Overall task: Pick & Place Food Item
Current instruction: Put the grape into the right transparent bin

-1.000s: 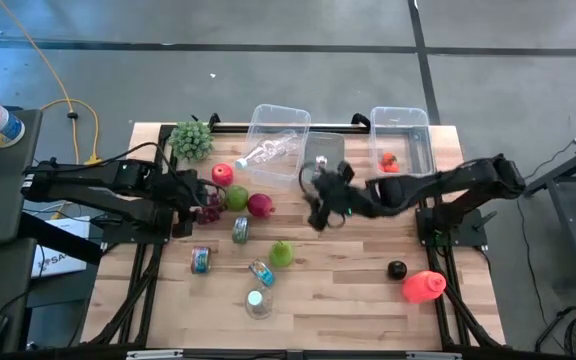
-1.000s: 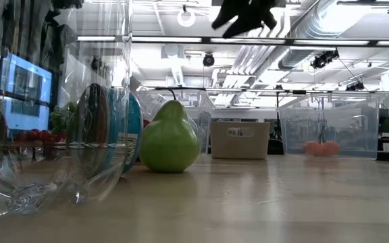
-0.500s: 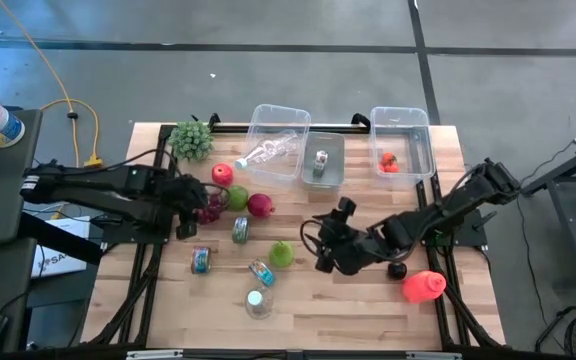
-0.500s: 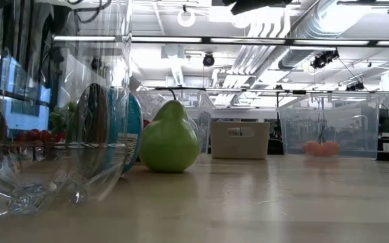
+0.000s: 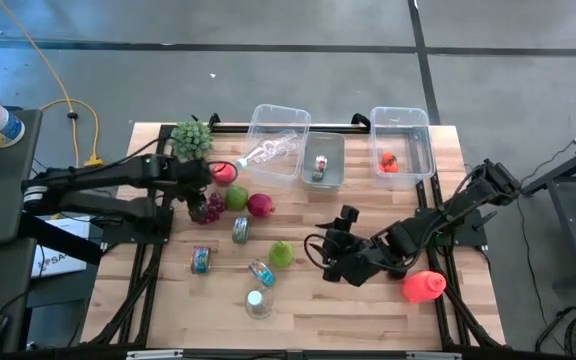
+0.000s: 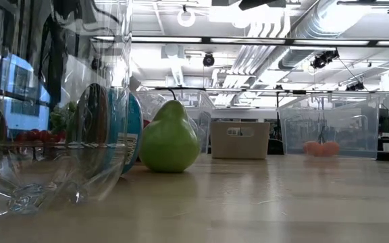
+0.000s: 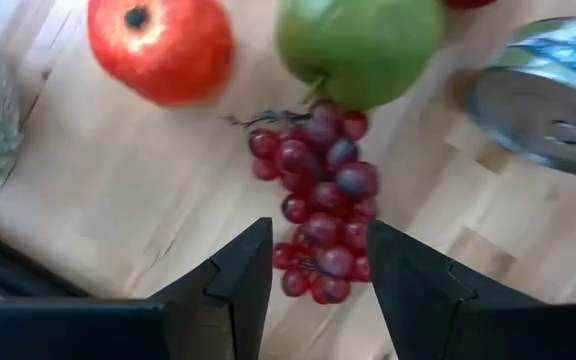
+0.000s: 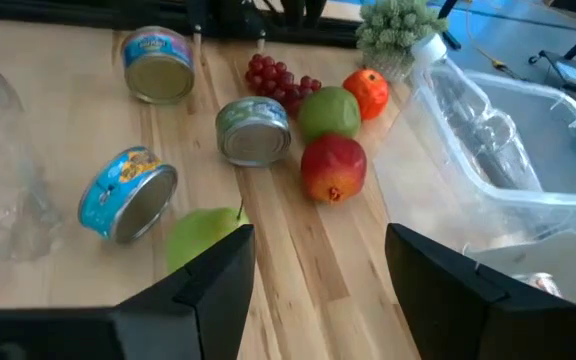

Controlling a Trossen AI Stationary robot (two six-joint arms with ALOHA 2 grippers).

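I am holding my left gripper over the bunch of red grapes at the left of the table, its two fingers parted with the near end of the bunch showing between them — nothing is gripped, and I cannot tell whether the tips are touching the fruit. The grapes are lying just beside a green apple, with a red-orange fruit to one side and a tin can on its side to the other.

My right gripper is hanging over the near middle of the table, fingers standing apart and empty, pointing toward the left. In front of it a green pear is sitting near a blue-labelled can, and a pomegranate is lying farther on.

At the far edge, a clear bin is holding a plastic bottle, a small grey tray is holding a can, and a second clear bin is holding a red fruit. A red bottle is lying at the near right.
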